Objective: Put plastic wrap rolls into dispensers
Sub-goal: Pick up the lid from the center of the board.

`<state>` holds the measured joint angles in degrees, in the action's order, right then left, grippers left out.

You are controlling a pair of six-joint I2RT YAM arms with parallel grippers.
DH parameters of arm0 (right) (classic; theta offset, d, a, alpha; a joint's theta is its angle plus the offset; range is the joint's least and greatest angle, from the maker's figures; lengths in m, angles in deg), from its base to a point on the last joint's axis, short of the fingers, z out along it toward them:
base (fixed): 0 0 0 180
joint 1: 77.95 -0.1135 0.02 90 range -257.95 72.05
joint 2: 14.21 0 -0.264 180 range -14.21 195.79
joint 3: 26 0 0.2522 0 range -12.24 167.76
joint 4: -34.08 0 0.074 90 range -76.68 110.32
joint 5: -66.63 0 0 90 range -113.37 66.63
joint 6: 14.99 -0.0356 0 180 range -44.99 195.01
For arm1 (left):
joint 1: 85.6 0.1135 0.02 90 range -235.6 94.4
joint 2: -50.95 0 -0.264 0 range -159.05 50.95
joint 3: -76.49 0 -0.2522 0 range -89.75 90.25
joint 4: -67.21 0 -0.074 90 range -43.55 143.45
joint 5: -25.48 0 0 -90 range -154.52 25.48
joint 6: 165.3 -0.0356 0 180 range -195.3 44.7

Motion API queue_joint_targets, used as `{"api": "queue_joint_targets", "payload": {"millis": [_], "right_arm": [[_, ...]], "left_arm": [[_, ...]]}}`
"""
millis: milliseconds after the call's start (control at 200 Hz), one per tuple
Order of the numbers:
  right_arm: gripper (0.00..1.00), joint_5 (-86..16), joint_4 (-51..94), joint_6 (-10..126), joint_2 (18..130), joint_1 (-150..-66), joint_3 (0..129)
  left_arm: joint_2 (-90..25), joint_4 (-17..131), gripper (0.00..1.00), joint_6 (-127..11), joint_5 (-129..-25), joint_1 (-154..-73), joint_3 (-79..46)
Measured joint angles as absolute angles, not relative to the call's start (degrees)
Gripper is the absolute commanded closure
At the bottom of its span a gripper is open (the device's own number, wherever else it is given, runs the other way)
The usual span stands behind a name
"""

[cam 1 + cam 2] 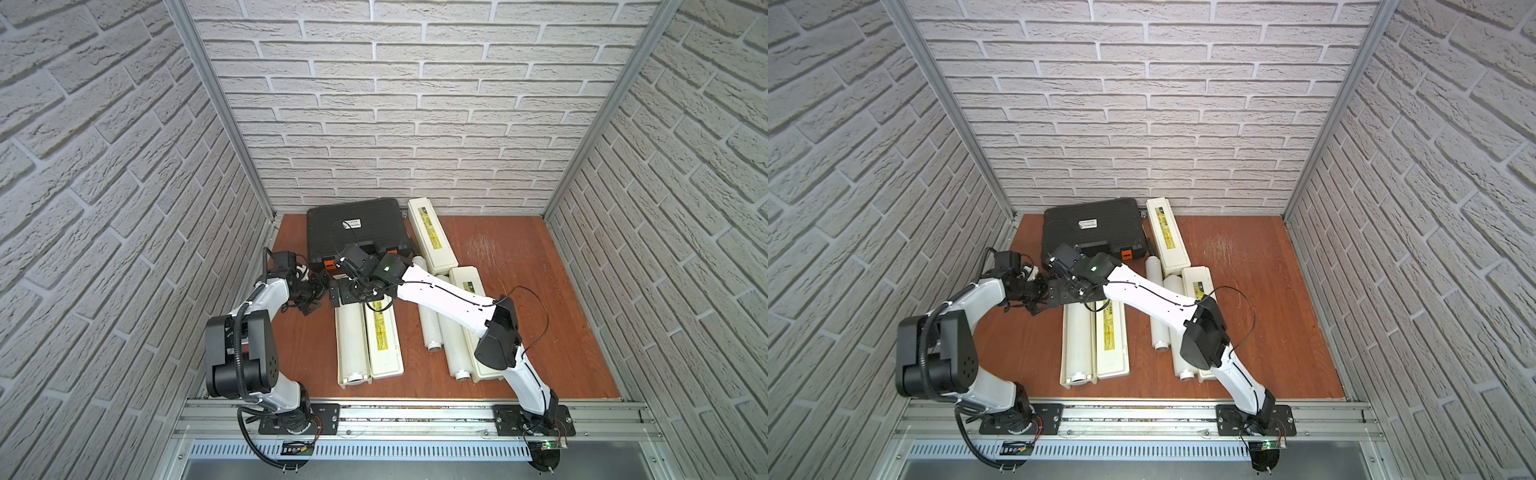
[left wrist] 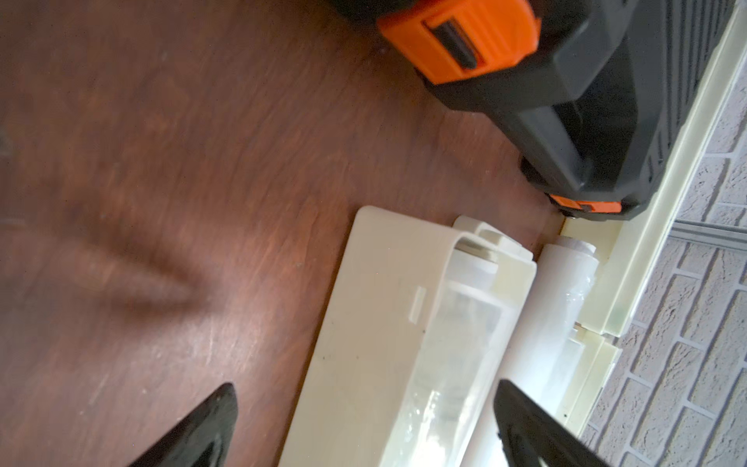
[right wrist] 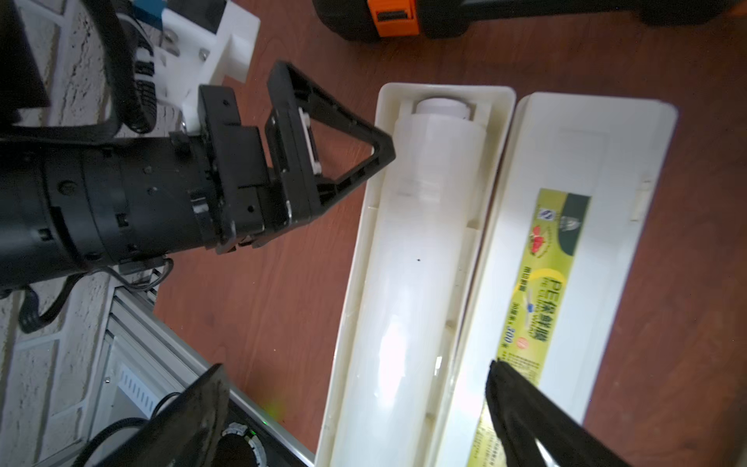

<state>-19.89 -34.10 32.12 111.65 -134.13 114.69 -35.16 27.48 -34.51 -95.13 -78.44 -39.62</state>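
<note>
The right gripper (image 3: 355, 364) is spread wide and holds nothing. It hangs over the far end of the open dispenser (image 3: 444, 92), and in its wrist view one finger shows over the lid (image 3: 606, 161), which lies flat beside the tray. The left gripper (image 2: 366, 386) is also wide open and empty. One fingertip (image 3: 382, 150) sits just beside the tray's outer wall, and whether it touches cannot be told. One roll (image 3: 420, 283) lies in the tray, its core stub at the far end wall. Two loose rolls (image 1: 430, 328) (image 1: 456, 353) lie side by side on the table (image 1: 561, 270). One shut dispenser (image 1: 465, 278) is next to them and another (image 1: 432, 237) is farther back, beside the black case (image 1: 357, 228). In both top views the right arm covers the open dispenser's far end, part of both loose rolls and part of the nearer shut dispenser. The left wrist view is blurred. The right wrist view cuts off the tray's near end and hides the left gripper's second finger.
</note>
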Motion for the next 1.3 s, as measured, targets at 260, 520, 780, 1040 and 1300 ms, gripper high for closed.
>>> {"api": "queue_joint_targets", "payload": {"millis": [260,520,780,1040,1300], "right_arm": [[0.0,-17.2,-33.6,38.0,106.0,-127.6,97.2],[0.0,-19.7,-34.0,42.5,108.2,-124.9,95.0],[0.0,-21.6,-29.1,42.0,113.0,-125.5,95.2],[0.0,-18.3,-23.7,39.2,115.8,-125.8,95.9],[0.0,-18.3,-21.1,37.6,118.5,-126.0,97.8]], "left_arm": [[-30.9,28.7,0.02,-29.6,-95.0,-83.3,-45.6],[-28.1,29.0,0.02,-26.8,-93.2,-89.2,-49.1],[-22.3,26.5,0.02,-25.5,-90.1,-89.7,-51.3],[-19.3,25.8,0.02,-25.3,-89.0,-88.4,-52.1],[-19.6,26.5,0.02,-25.6,-90.1,-87.7,-53.5]]}}
